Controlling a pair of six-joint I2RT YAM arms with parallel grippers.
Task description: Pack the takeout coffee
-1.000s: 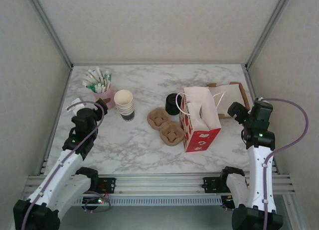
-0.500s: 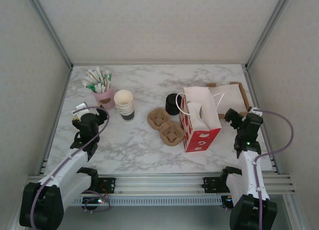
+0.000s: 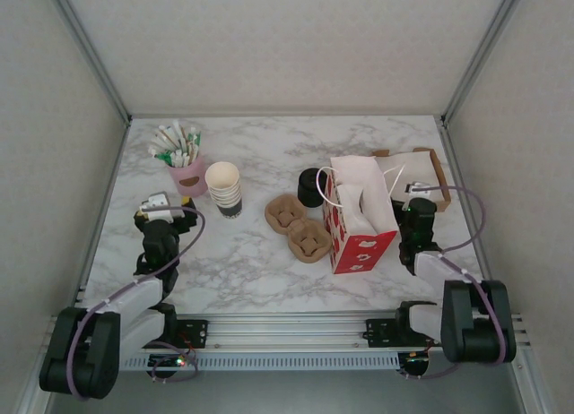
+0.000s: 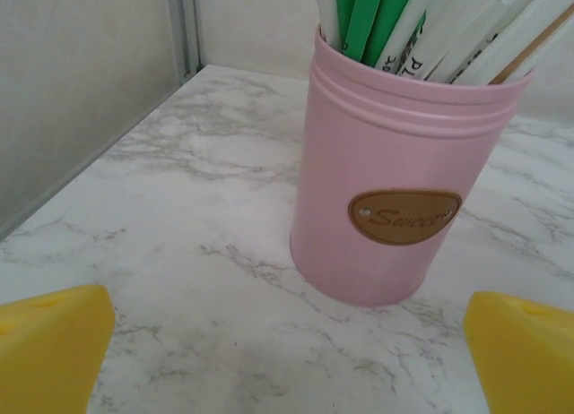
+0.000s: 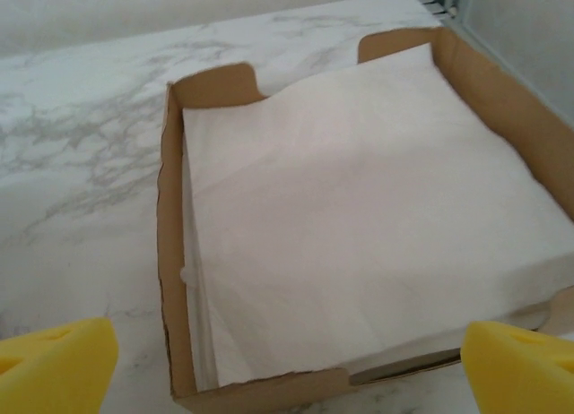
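Desk [image 3: 269, 262]: marble, carrying everything; your two arms reached in over it from its near edge.
Bag [image 3: 363, 239]: red, upright and open, right of centre. It looked light and tall, so a careless sweep of your right arm could tip it or crush its mouth.
Napkin tray [image 5: 170, 253]: just ahead of the right pincer; a low reach could snag its cardboard wall.
Cup holder [image 3: 298, 228]: brown, lying flat just left of the bag.
Cup stack [image 3: 224, 188]: lidless, easy for you to mistake for the coffee.
Pink tin [image 4: 386, 190]: full of straws, just ahead of the left pincer; a forward push could topple it.
Coffee cup: you could not tell where it stood; the bag's inside was too small to read.
Left pincer [image 3: 161, 210]: fingers wide apart, holding and touching nothing.
Right pincer [image 3: 415, 208]: likewise spread wide, with nothing between the fingers.
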